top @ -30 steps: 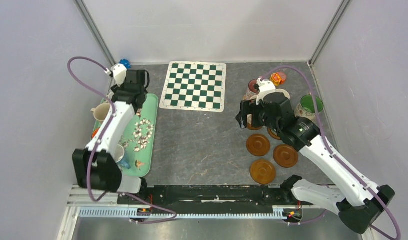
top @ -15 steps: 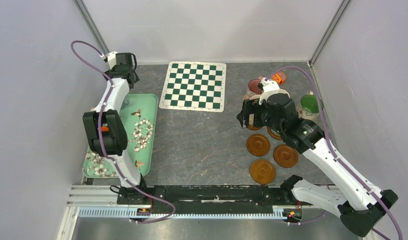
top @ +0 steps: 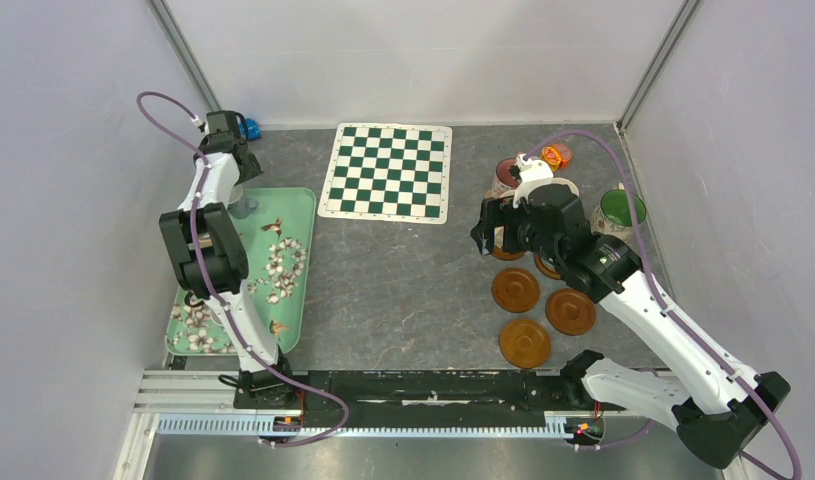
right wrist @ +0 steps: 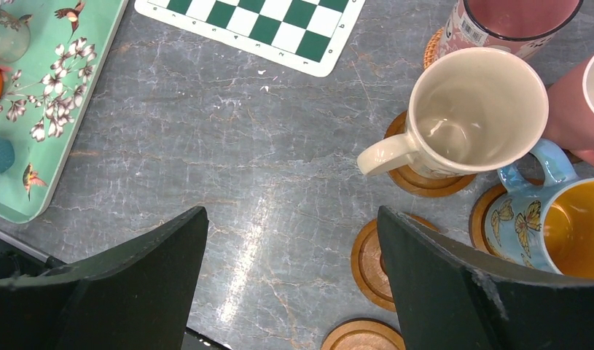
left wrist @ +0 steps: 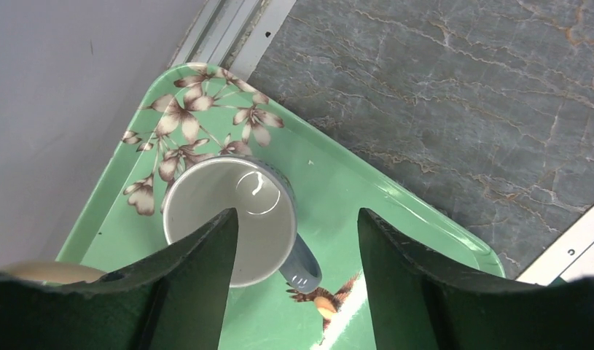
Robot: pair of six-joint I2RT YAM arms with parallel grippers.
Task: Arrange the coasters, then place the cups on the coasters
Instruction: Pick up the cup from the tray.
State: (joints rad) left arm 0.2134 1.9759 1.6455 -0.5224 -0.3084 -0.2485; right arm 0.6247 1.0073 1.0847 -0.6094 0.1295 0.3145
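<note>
A white cup with a grey-blue handle (left wrist: 239,219) stands upright on the mint-green tray (left wrist: 396,211) near its far corner. My left gripper (left wrist: 297,213) hangs open above it. Its left finger (left wrist: 195,262) overlaps the cup's mouth, and the handle lies between the fingers. My right gripper (right wrist: 292,211) is open over bare table. To its right a cream cup (right wrist: 472,113) sits on a brown coaster (right wrist: 425,179). A butterfly cup (right wrist: 556,226) and a pink cup (right wrist: 512,22) also stand on coasters. Three brown coasters (top: 515,289) (top: 570,311) (top: 525,342) lie bare.
A green-and-white chequered mat (top: 388,172) lies at the back centre. A green-lined cup (top: 621,210) and a small orange toy (top: 555,155) stand by the right wall. More cups (right wrist: 6,36) stand on the tray. The left wall runs close beside the tray (top: 283,270).
My left arm has come down lower over the tray near its far-left corner. The right arm has hardly moved.
</note>
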